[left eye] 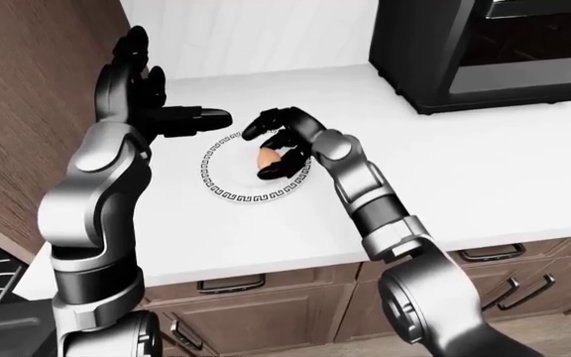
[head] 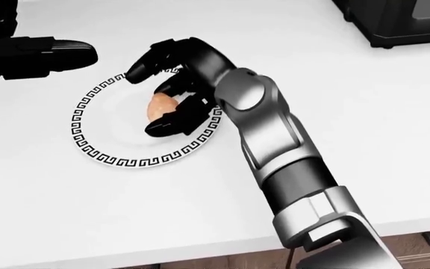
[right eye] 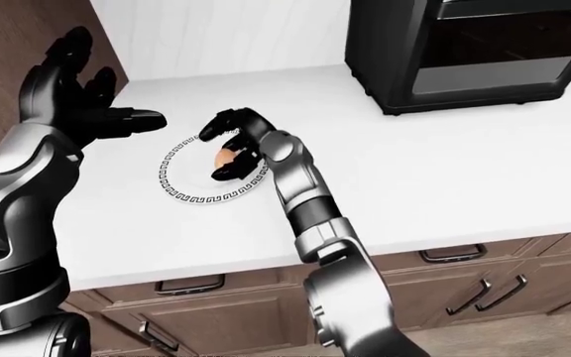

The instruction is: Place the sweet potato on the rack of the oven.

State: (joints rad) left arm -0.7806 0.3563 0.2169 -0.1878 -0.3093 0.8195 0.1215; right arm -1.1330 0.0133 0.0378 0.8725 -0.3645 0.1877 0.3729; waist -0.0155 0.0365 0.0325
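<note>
On the white tabletop (head: 364,123), near the left of the head view, sits a round white plate (head: 103,151) with a black key-pattern rim, and the sweet potato (head: 160,104) lies on it, toward the plate's right side. My right hand (head: 171,89) is down over the plate with the fingers (head: 171,124) curled round the potato: one dark finger arches over its top, the lower ones press against its right and bottom side. Only the potato's left face shows, orange-tan, between the fingers. They look closed on it, contact on at least two sides; I can't tell whether it is lifted off the plate.

My left hand (left eye: 156,111) is raised above the tabletop just left of the plate, fingers spread wide, thumb pointing toward the plate, holding nothing. It is near the plate's upper left rim in the left-eye view, apart from the potato.

Black oven (left eye: 494,52) stands at the top right of the eye views, on the tabletop, well apart from the plate. Its interior is dark; no rack can be made out. Wood panel (left eye: 37,89) on the left, wooden drawers (right eye: 464,290) with dark handles under the tabletop edge.
</note>
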